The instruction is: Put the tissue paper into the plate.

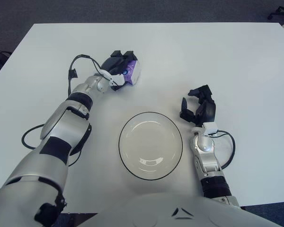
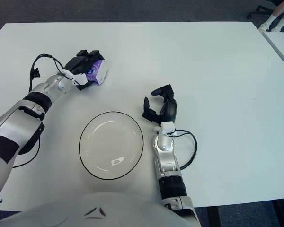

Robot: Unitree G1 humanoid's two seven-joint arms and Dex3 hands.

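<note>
Reaching out over the white table [image 1: 236, 61], the robot's left arm stretches away from the body toward the far left part of the surface, and its left hand [image 1: 117, 73] is clenched around a small tissue pack [image 1: 132, 73] — a white packet with a purple patch showing between the dark fingers [image 2: 83, 55]. The pack sits at the end of the arm, well beyond the plate [image 1: 150, 145] and to its left, so it is clearly apart from the dish rather than over it; whether the pack touches the table or is lifted just clear of it cannot be told from either eye view. A black cable [image 1: 74, 72] loops up from the left wrist and curves back toward the forearm. The plate is a shallow, pale, round dish with a thin dark rim, lying flat on the table close to the robot's body, roughly midway between the two arms, and nothing lies in it. Just beside the plate's right edge stands the right hand [image 1: 199, 108], forearm upright from the near edge of the table, its black fingers loosely curled and holding nothing — it does not touch the plate. A second dark cable [image 1: 227, 146] curls out from the right wrist and lies on the table to that arm's right.
</note>
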